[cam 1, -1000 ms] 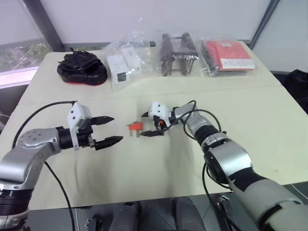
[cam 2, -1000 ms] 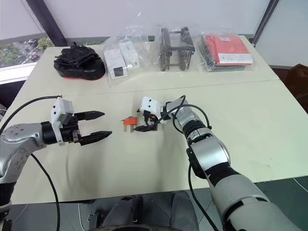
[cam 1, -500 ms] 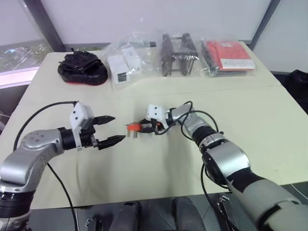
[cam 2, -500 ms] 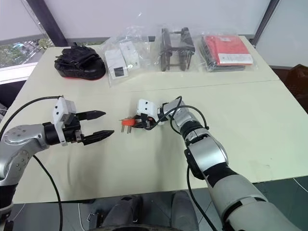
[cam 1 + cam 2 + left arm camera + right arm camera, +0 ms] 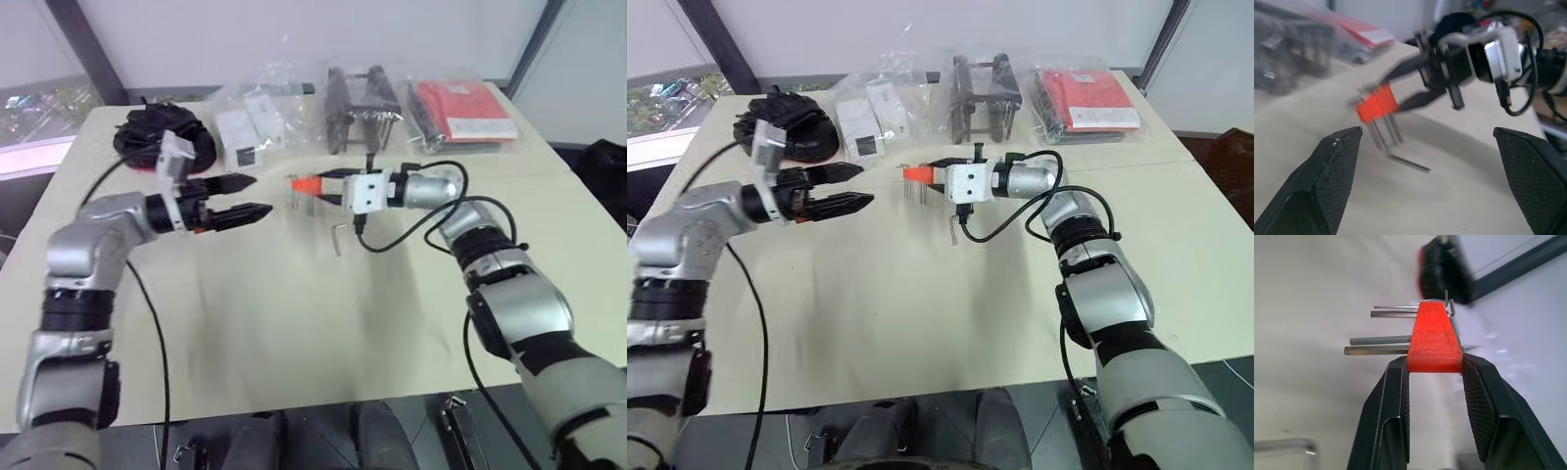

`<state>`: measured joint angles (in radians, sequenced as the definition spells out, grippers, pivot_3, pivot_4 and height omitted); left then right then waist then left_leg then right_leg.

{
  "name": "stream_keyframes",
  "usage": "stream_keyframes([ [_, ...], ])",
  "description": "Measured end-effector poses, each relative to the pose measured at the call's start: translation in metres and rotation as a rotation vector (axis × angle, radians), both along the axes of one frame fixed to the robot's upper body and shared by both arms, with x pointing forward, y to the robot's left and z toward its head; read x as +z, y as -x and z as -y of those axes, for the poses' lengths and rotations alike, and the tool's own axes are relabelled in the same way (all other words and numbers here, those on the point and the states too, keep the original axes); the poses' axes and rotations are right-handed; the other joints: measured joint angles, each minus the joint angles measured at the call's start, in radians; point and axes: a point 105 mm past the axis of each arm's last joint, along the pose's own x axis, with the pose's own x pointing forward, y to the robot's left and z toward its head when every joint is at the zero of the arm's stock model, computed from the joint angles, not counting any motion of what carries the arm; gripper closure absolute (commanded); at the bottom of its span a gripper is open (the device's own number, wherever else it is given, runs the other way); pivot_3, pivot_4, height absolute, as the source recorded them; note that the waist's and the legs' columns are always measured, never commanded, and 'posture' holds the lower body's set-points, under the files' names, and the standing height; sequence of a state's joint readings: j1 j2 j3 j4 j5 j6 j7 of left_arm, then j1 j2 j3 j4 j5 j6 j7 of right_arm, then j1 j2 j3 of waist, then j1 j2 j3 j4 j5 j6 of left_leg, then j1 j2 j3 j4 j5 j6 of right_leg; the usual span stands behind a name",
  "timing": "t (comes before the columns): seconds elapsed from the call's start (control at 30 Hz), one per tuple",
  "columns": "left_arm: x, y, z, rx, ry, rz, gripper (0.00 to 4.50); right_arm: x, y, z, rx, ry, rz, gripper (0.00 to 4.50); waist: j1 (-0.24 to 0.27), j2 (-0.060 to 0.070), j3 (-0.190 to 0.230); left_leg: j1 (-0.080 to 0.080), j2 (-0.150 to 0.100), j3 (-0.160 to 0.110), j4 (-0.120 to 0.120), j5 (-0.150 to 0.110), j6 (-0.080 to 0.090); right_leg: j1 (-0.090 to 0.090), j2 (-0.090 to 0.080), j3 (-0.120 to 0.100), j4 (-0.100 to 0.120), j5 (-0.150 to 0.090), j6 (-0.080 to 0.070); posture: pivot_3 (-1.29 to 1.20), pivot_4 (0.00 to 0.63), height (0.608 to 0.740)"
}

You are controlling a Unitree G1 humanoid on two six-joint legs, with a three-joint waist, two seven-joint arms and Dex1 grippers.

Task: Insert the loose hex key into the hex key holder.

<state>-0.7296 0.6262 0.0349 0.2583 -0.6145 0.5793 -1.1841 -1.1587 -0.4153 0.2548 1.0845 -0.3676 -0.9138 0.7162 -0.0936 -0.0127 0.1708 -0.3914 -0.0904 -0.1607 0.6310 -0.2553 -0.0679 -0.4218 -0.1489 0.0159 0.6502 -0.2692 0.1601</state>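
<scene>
Our right gripper (image 5: 315,189) clamps the hex key holder (image 5: 308,184) aloft, left gripper (image 5: 257,196) gaping, while the loose hex key (image 5: 338,235) (light, stiff, slippery) lies below the holder, best pinched mid-shank.

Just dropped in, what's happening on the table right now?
The right claw is shut on the hex key holder, an orange block with keys sticking out, and holds it up above the table. The left claw is open and empty, level with the holder and pointing at it. The loose hex key lies on the table below the holder, not yet picked up.
</scene>
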Motion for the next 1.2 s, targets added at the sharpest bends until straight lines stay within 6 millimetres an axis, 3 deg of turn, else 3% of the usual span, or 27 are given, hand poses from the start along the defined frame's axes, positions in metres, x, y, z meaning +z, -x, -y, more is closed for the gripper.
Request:
stream_keyframes([
  [0.1,-0.006,-0.008,0.006,-0.025,0.006,-0.026,0.0,0.001,0.003,0.001,0.007,0.001,0.056,3.54,-0.007,0.0,0.0,0.0,0.0,0.0,0.0,0.0,0.0,0.0,0.0,0.0,0.0,0.0,0.0,0.0,0.15,0.74],
  [0.37,0.01,-0.031,0.026,-0.076,0.058,-0.01,0.0,0.009,0.014,-0.007,0.073,0.026,0.203,3.54,-0.007,0.0,0.0,0.0,0.0,0.0,0.001,0.0,0.0,0.0,0.0,0.0,0.0,0.0,0.0,0.0,0.15,0.74],
  [0.63,0.004,-0.04,0.036,-0.101,0.045,-0.011,0.0,0.002,0.017,-0.009,0.089,0.03,0.213,3.54,-0.009,0.0,0.0,-0.001,0.0,0.0,0.001,0.0,0.0,0.0,0.0,0.0,0.0,0.0,0.0,0.0,0.15,0.74],
  [0.77,0.002,-0.042,0.041,-0.114,0.057,-0.017,1.33,0.004,0.02,-0.013,0.104,0.038,0.238,3.54,-0.009,0.0,0.0,-0.001,0.0,0.0,0.001,0.0,0.0,0.0,0.0,0.0,0.0,0.0,0.0,0.0,0.15,0.74],
  [0.97,-0.001,-0.04,0.044,-0.136,0.053,-0.016,4.46,0.004,0.024,-0.018,0.133,0.043,0.259,3.54,-0.01,-0.001,0.0,-0.001,0.0,0.0,0.001,0.0,0.0,0.0,0.0,0.0,0.0,0.0,0.0,0.0,0.15,0.74],
  [1.2,-0.002,-0.041,0.045,-0.135,0.05,-0.01,4.46,0.003,0.025,-0.018,0.13,0.044,0.263,3.54,-0.009,-0.001,0.0,-0.001,0.0,0.0,0.001,0.0,0.0,0.0,0.0,0.0,0.0,0.0,0.0,0.0,0.15,0.74],
])
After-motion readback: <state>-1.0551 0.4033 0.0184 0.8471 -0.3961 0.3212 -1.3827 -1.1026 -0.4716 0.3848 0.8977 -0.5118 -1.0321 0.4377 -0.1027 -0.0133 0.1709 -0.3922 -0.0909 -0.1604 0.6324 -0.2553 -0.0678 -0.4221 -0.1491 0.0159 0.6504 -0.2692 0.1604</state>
